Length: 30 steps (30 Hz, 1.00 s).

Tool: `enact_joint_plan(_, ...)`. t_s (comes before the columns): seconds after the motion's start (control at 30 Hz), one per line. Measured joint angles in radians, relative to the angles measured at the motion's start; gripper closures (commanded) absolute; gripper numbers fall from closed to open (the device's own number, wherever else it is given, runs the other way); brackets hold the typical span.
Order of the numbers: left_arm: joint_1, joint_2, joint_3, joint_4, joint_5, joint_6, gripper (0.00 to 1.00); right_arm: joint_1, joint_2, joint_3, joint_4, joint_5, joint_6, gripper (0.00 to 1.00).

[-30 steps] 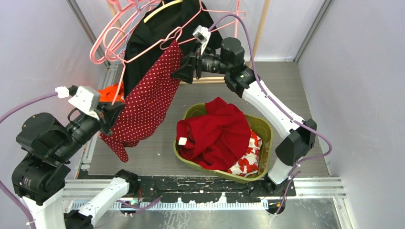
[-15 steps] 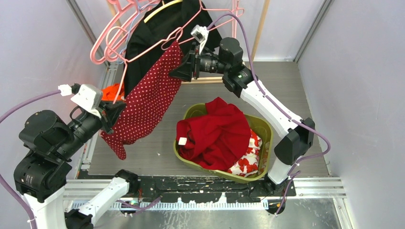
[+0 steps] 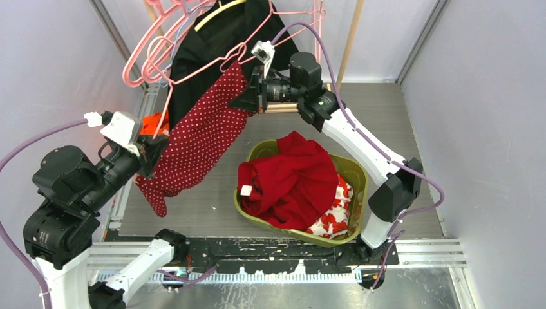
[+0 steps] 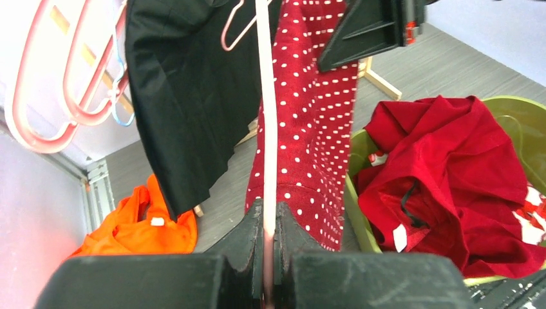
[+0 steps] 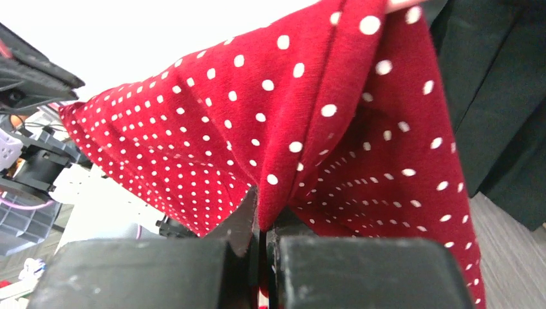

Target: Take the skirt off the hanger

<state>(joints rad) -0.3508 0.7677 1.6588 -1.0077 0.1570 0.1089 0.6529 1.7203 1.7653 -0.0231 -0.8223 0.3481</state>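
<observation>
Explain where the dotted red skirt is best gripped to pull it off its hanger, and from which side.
Grip the skirt by a fold at its upper end, just below the pink hanger, coming from the right. The cloth bunches there into a pinchable ridge; the right gripper is shut on it while the left gripper clamps the hanger's bar.

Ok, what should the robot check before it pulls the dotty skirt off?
1. Right fingers pinching the skirt: ok.
2. Only skirt in that pinch, no black cloth: ok.
3. Left fingers shut on the hanger: ok.
4. How the skirt's top is fastened to the hanger: cannot tell.
5. Skirt off the hanger: not ok, not yet done.
</observation>
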Motion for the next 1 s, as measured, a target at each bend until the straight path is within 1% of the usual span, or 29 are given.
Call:
enact_joint_plan(0.13,-0.003,0.016,-0.010,0.000,-0.090,0.004,1.00,0.000,-0.049,0.009,-0.130,0.004,-0.056,0.99)
enact_joint_plan(0.27,-0.005,0.064,-0.046,0.004,-0.192,0.019,1.00,0.000,-0.158,0.009,-0.254,0.022,-0.113,0.99)
enact_joint_plan(0.43,-0.009,0.131,-0.112,0.042,-0.267,0.026,1.00,0.000,-0.284,0.011,-0.418,0.060,-0.190,0.99)
enact_joint_plan(0.63,-0.008,0.191,-0.150,0.072,-0.368,0.018,1.00,-0.005,-0.339,0.036,-0.595,0.136,-0.293,0.99)
enact_joint_plan(0.77,-0.008,0.180,-0.165,0.076,-0.422,0.027,1.00,-0.010,-0.362,0.095,-0.717,0.264,-0.401,0.99)
enact_joint_plan(0.83,-0.008,0.176,-0.168,0.076,-0.440,0.033,1.00,-0.012,-0.391,0.122,-0.753,0.362,-0.457,0.99)
enact_joint_plan(1.0,-0.008,0.169,-0.189,0.077,-0.460,0.034,1.00,-0.014,-0.517,0.127,-0.744,0.583,-0.561,0.99)
